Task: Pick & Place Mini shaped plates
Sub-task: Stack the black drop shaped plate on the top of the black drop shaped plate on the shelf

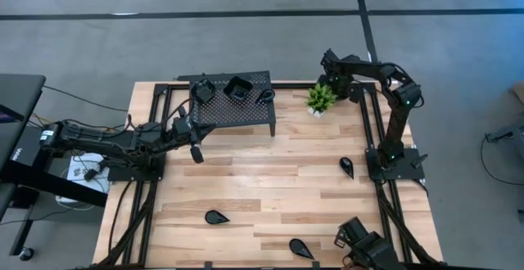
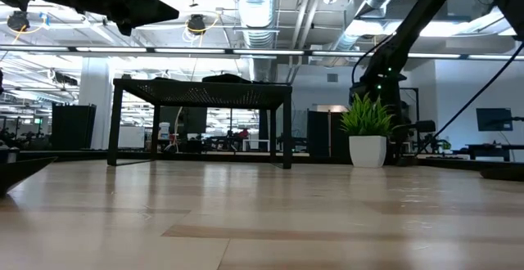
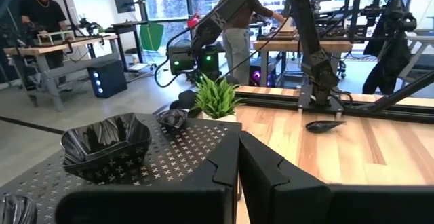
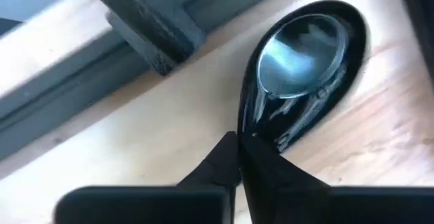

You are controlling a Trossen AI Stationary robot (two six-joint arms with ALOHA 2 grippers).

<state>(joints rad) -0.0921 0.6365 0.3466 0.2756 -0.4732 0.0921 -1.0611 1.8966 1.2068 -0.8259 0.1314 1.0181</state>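
R pincer (image 4: 237,146) at teardrop plate; pick step in hand, just gripped.
Tips closed on pointed end of teardrop plate (image 4: 302,75) on worktop (image 1: 270,196) near back R corner. L pincer (image 3: 237,163) closed, empty, beside stand (image 1: 233,106) carrying 3 plates. Next: keep tips closed, lift.

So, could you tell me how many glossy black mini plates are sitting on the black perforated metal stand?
3: a roundish plate at the stand's left end, a wavy-edged square plate in the middle, and a small plate to its right. None looks hidden.
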